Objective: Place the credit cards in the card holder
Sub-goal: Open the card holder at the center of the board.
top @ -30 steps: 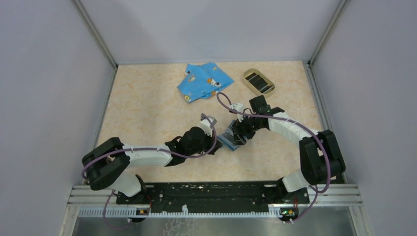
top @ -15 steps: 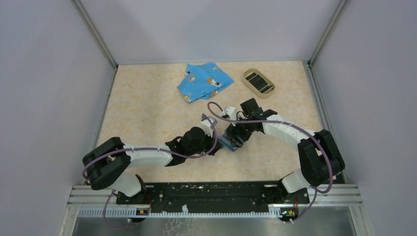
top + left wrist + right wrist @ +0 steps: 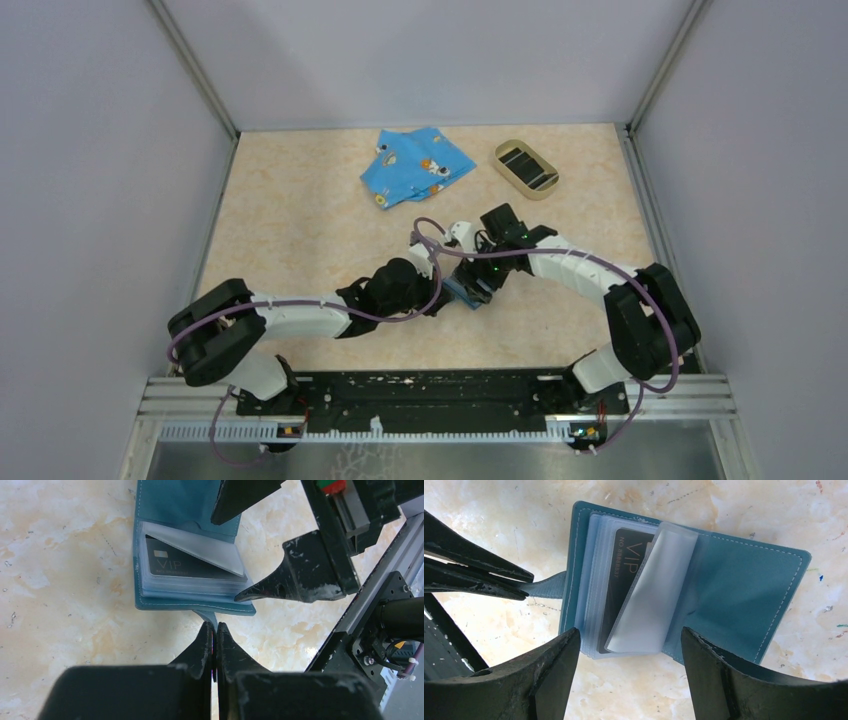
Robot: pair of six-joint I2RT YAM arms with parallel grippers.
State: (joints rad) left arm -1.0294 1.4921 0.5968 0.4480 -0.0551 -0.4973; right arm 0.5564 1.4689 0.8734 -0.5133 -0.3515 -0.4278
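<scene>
While the card holder (image 3: pixel 468 291) lies open and flat on the table (image 3: pixel 300 220), roughly midway between my two arms, I have the left gripper (image 3: pixel 215 628) pinched tight on its short strap tab (image 3: pixel 546 586), with nothing but that strap between the jaws. On the right wrist view, the right gripper (image 3: pixel 630 635) stands wide and carries nothing. One finger sits off each side of the stack of clear sleeves at the holder's near edge, and I cannot tell whether either fingertip touches it. One black card (image 3: pixel 621 580) printed "VIP" sits inside a sleeve on the strap side of the fold. A loose clear sleeve (image 3: pixel 654 590) is lifted and curls over it, covering part of the print. The other half of the teal cover lies bare. Towards the far right of the table, well apart from the holder, the tan oval tray (image 3: pixel 499 156) has black credit cards (image 3: pixel 527 168) lying in it; I cannot count them from the top view. A blue cartoon-print cloth (image 3: pixel 415 165) lies crumpled at the far middle, left of the tray.
</scene>
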